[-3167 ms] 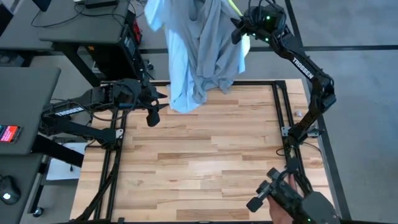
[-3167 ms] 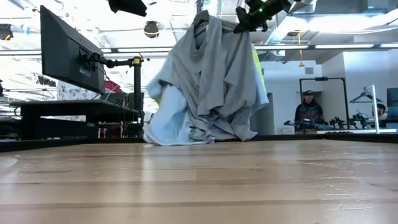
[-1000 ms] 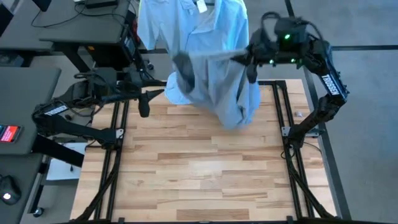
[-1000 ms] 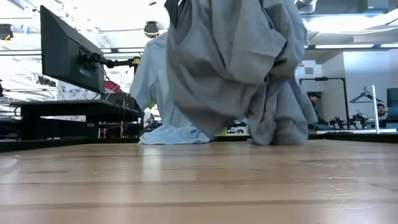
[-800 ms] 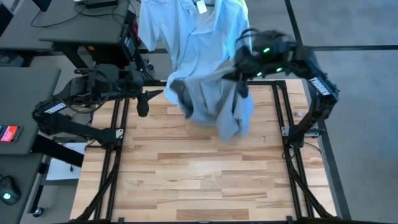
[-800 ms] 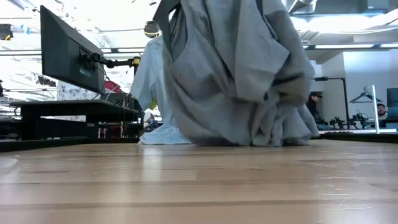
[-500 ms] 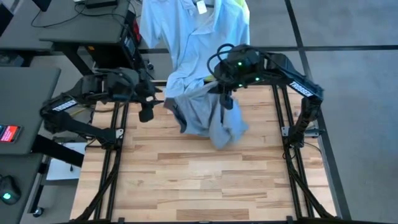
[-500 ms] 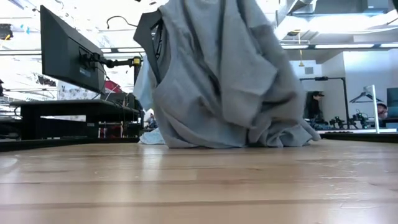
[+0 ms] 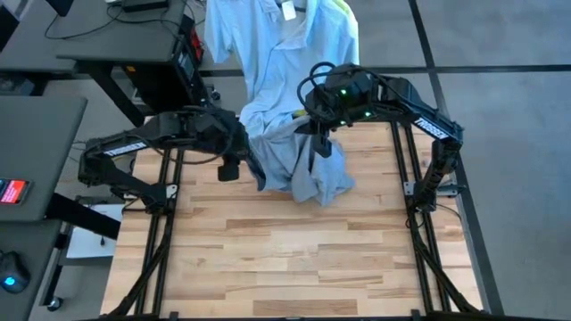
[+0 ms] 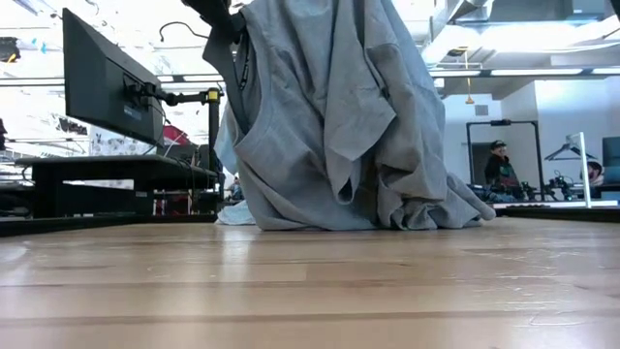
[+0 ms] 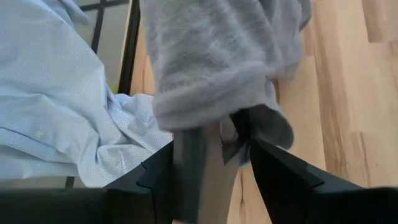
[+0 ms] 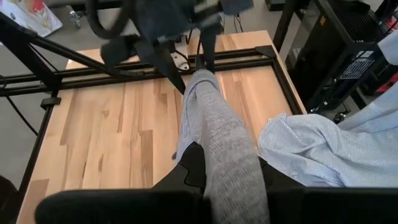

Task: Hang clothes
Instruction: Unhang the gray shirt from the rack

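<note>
Stretching across the far half of a wooden table [image 9: 285, 250], a pale blue shirt [image 9: 268, 53] hangs from above, its lower hem pooled on the table's far edge, with a strip of neon-yellow shirt [image 9: 346, 16] showing behind it at the right. In front of it, a grey T-shirt [image 9: 308, 174] is held up over the table, its lower folds resting in a heap on the wood. The right gripper [image 9: 321, 143] is clamped tight on one bunched end of this T-shirt, which trails away from its fingers toward the other arm. The left gripper [image 9: 234, 168] sits at the T-shirt's opposite edge with its fingers [image 11: 283, 180] partly open on either side of a fold of grey cloth and a flat dark piece that may be a hanger; they have not closed on anything. Judging by this, the step in hand is getting a second hold on the grey T-shirt. Next, the left fingers would need to pinch that fold firmly so the cloth can be spread between both arms.
</note>
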`<action>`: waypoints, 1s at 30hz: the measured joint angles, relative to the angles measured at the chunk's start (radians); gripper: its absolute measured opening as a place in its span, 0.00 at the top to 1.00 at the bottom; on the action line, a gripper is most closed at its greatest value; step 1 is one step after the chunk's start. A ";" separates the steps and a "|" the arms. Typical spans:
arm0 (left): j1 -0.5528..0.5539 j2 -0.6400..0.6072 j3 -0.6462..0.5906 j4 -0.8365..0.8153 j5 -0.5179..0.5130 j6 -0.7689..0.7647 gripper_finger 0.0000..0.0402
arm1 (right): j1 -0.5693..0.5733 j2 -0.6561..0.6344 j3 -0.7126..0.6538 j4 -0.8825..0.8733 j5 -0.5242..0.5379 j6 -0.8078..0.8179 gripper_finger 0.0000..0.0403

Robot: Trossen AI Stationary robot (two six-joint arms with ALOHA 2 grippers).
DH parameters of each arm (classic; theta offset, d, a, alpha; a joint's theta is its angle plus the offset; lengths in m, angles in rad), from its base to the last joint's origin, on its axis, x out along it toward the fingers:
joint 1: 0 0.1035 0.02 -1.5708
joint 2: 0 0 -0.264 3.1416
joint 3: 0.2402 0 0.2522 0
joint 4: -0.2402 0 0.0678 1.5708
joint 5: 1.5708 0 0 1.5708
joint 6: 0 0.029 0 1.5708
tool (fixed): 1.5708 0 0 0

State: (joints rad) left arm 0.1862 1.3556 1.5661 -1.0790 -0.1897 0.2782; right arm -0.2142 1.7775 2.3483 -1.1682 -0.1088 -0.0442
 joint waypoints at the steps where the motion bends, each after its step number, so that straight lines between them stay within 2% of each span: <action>1: 0.000 0.011 0.000 0.004 -0.005 -0.003 0.58 | 0.003 0.000 0.000 0.000 0.000 0.004 0.95; 4: 0.000 0.030 0.000 0.008 -0.020 -0.006 0.67 | 0.010 0.000 0.001 -0.016 0.000 0.022 0.95; 8: -0.001 0.032 0.000 -0.001 -0.020 -0.002 0.93 | 0.012 0.000 0.001 -0.064 0.002 0.054 0.83; 14: 0.000 0.011 0.016 -0.016 -0.031 0.028 0.94 | 0.002 -0.003 0.003 -0.183 0.003 0.109 0.65; 18: 0.000 -0.039 0.036 -0.005 -0.028 0.031 0.94 | 0.002 0.021 0.003 -0.282 0.050 0.132 0.62; 21: 0.000 -0.070 0.037 -0.013 -0.023 0.031 0.94 | 0.002 0.045 0.003 -0.253 0.062 0.105 0.66; 25: 0.000 -0.092 0.036 -0.048 -0.013 0.006 0.94 | -0.005 0.058 0.003 -0.202 0.052 0.057 0.94; 30: -0.001 -0.118 0.037 -0.156 -0.040 -0.055 0.94 | -0.039 0.026 -0.001 -0.272 0.055 0.075 0.99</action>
State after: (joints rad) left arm 0.1856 1.2372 1.6032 -1.2353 -0.2299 0.2228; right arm -0.2535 1.8031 2.3474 -1.4400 -0.0537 0.0304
